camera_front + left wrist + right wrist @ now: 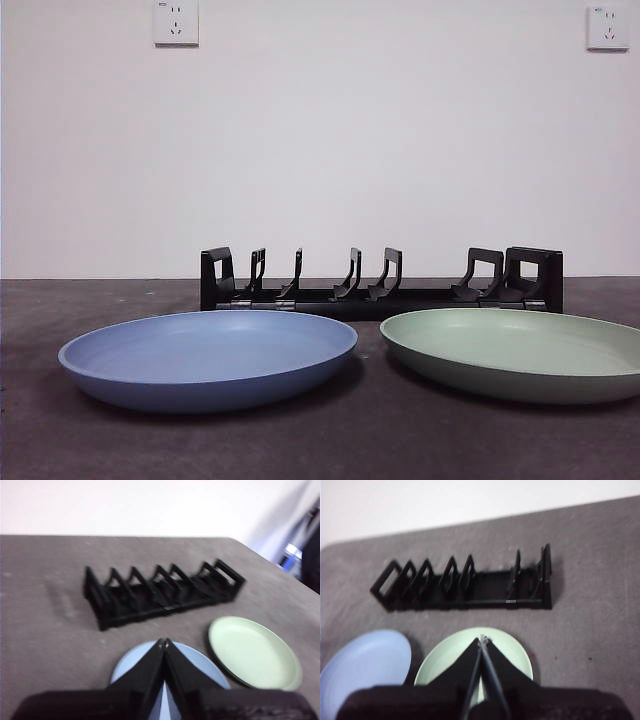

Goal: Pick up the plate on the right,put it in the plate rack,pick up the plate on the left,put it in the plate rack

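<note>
A blue plate lies flat on the left of the dark table and a green plate lies flat on the right. Behind them stands the black plate rack, with nothing in its prongs. My left gripper hangs shut above the blue plate, holding nothing. Shut as well, my right gripper hovers above the green plate with nothing between its tips. The rack shows beyond each gripper, also in the right wrist view. Neither arm shows in the front view.
A white wall with two sockets closes the back of the table. The table's far right corner shows in the left wrist view, with blurred equipment beyond it.
</note>
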Controlling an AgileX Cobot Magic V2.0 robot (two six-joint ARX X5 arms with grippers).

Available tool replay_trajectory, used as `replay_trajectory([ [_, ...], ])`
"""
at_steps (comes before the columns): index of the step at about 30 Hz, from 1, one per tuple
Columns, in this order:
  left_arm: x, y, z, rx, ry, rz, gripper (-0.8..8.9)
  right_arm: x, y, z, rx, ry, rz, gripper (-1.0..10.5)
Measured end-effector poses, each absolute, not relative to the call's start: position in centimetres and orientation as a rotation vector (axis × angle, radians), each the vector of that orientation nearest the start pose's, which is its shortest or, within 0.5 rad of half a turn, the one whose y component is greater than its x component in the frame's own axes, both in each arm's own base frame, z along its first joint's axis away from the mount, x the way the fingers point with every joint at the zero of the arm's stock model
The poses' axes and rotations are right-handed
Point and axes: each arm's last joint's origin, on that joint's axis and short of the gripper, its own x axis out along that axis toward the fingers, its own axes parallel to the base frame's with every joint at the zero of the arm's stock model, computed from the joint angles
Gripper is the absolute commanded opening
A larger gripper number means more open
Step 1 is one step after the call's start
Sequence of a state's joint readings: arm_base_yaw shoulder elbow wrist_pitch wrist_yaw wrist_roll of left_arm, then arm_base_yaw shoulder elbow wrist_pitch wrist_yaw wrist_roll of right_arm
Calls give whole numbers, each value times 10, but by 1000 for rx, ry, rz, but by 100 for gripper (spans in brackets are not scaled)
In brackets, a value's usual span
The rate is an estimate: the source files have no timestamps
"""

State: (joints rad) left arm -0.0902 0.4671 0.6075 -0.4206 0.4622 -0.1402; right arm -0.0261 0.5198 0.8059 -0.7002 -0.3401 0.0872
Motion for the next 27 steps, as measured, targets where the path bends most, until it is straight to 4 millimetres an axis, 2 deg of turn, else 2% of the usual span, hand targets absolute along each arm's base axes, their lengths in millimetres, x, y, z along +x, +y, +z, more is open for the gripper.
replay_trajectory([
  [5, 105, -24, 305, -158, 419, -587, -7, 100, 7, 348, 88, 535, 317, -12],
  [8, 101, -24, 315, -127, 460, -600, -7, 99, 7, 355, 53, 597, 331, -12],
  [15, 97, -25, 340, -44, 461, -636, -7, 99, 9, 357, 47, 655, 396, -11],
  [21, 104, -28, 338, -45, 496, -672, 15, 98, 9, 356, 53, 667, 405, 3],
  [22, 105, -29, 339, -48, 492, -690, 110, 98, 9, 355, 54, 672, 406, 18],
  [23, 106, -30, 339, -52, 486, -712, 283, 98, 9, 355, 55, 673, 405, 101],
  [24, 106, -30, 340, -58, 482, -735, 507, 98, 9, 355, 54, 673, 406, 240],
  [25, 107, -31, 340, -62, 481, -756, 689, 98, 9, 355, 57, 673, 409, 410],
  [26, 107, -32, 340, -63, 480, -767, 722, 98, 9, 355, 60, 674, 409, 567],
  [27, 107, -33, 340, -63, 484, -778, 722, 97, 9, 355, 67, 676, 406, 637],
])
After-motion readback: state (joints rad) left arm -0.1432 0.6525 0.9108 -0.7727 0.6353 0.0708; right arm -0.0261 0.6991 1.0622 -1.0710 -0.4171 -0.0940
